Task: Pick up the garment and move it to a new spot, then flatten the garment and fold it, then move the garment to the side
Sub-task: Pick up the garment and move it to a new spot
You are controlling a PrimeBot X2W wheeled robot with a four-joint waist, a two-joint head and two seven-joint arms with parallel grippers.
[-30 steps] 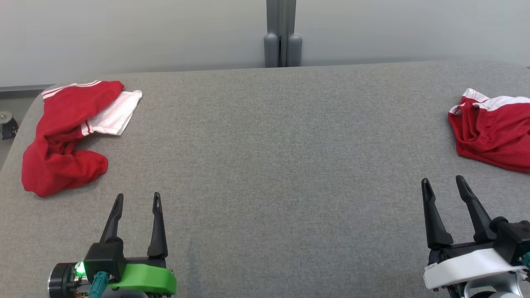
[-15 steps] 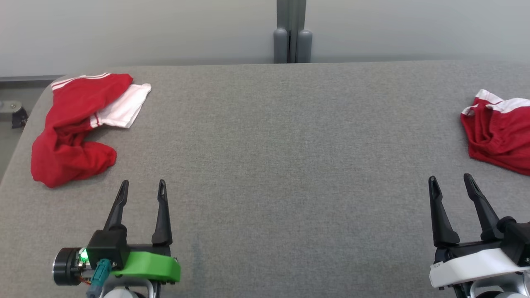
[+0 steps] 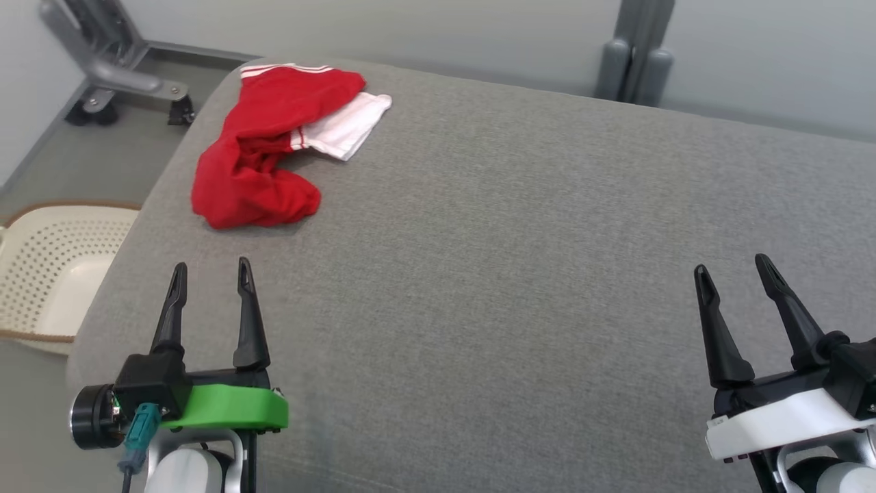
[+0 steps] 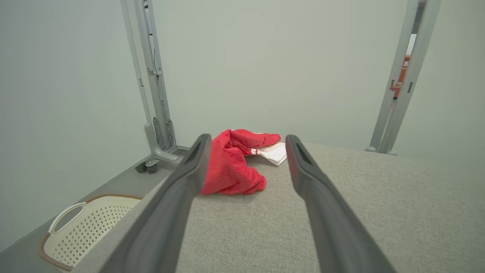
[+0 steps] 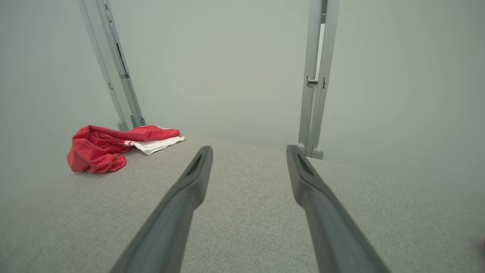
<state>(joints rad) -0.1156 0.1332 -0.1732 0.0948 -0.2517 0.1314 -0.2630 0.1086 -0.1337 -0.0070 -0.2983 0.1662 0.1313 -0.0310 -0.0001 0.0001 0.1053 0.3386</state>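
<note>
Left fingers (image 3: 248, 322) and right fingers (image 3: 713, 335) stand spread, empty, over the grey table (image 3: 520, 239), apart from the red garment (image 3: 253, 171).

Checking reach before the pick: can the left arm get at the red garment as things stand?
Probably yes: the left gripper is open, and the red garment lies straight ahead on the grey table, nothing between.

Grey fabric-covered table (image 3: 520, 226), rounded at its corner. One crumpled red-and-white garment (image 3: 256, 171) lies directly on it at eleven o'clock, near the far-left edge.
</note>
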